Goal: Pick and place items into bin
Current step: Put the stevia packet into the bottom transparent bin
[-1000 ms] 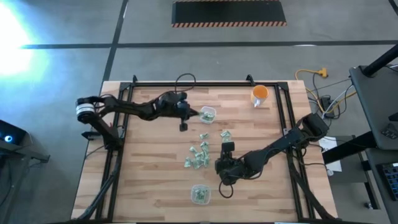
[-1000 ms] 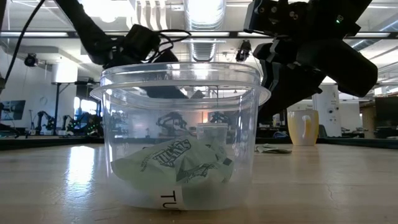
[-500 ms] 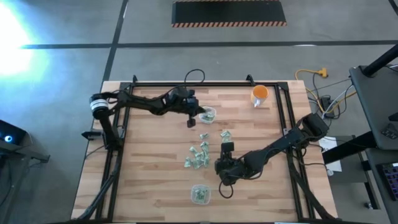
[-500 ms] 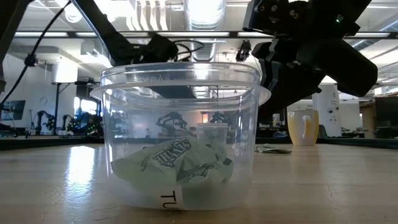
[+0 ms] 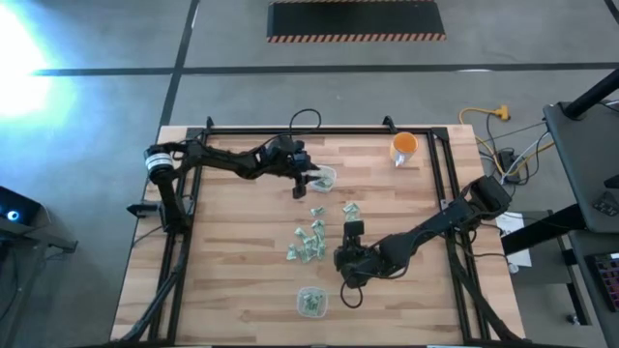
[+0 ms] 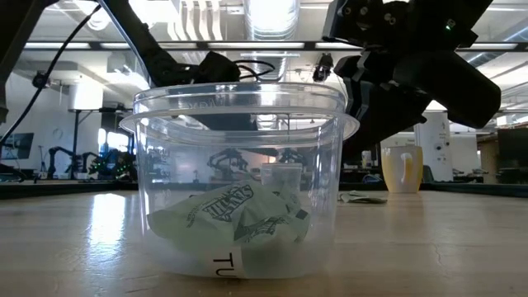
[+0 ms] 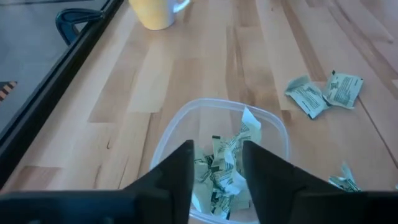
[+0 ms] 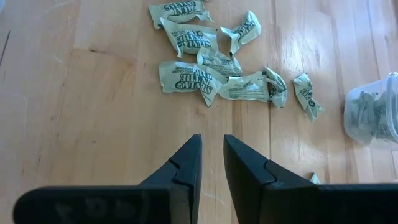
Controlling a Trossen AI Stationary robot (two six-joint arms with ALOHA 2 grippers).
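Several pale green-and-white wrapped items lie loose on the wooden table; the right wrist view shows them as a cluster. A clear bin at the far middle holds some of them. My left gripper hangs open just above this bin, nothing between its fingers. A second clear bin with pieces stands near the front edge. My right gripper hovers beside the loose pile, its fingers a narrow gap apart over bare wood.
An orange cup stands at the far right of the table, also seen in the low view. More loose pieces lie between the pile and the far bin. Black frame rails run along both table sides.
My left gripper has moved toward the table's right edge and now stands over the far bin. My right arm has kept still.
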